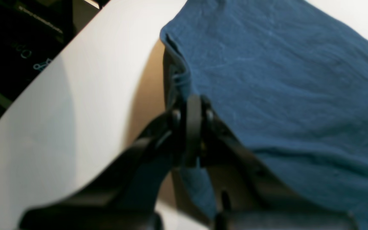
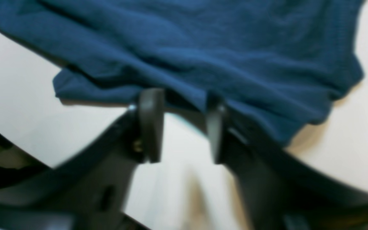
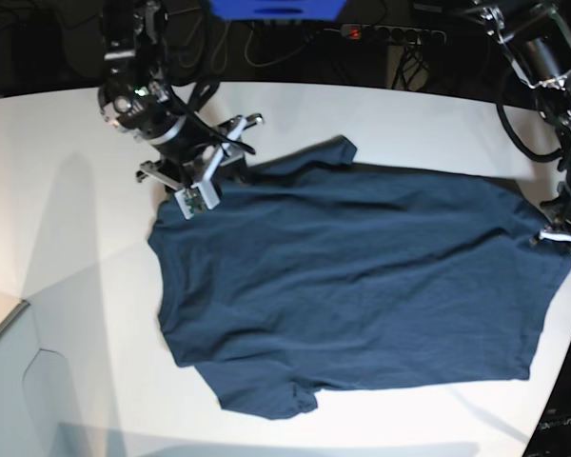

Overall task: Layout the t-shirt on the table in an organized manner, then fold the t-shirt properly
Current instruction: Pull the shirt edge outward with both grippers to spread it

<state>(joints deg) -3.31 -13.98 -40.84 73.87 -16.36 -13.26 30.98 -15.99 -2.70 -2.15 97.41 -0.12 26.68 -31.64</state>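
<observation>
**Shirt spread wide, one edge pinched, the other let go**

In the base view, the plain dark navy-blue cloth t-shirt (image 3: 362,286) lies nearly flat across the large smooth white tabletop (image 3: 67,209), its long axis running from nine o'clock to three o'clock, with one sleeve at six o'clock and the other at twelve.

The left gripper (image 1: 193,105) sits at the shirt's three o'clock edge, jaws pressed together on a bunched fold of the cloth. The right gripper (image 2: 184,126) stands at ten o'clock, jaws apart and holding nothing, the fabric edge lying just beyond its tips.

No containers are in view. The next move likely turns on which edge is drawn taut; the left arm already has its hold.
</observation>
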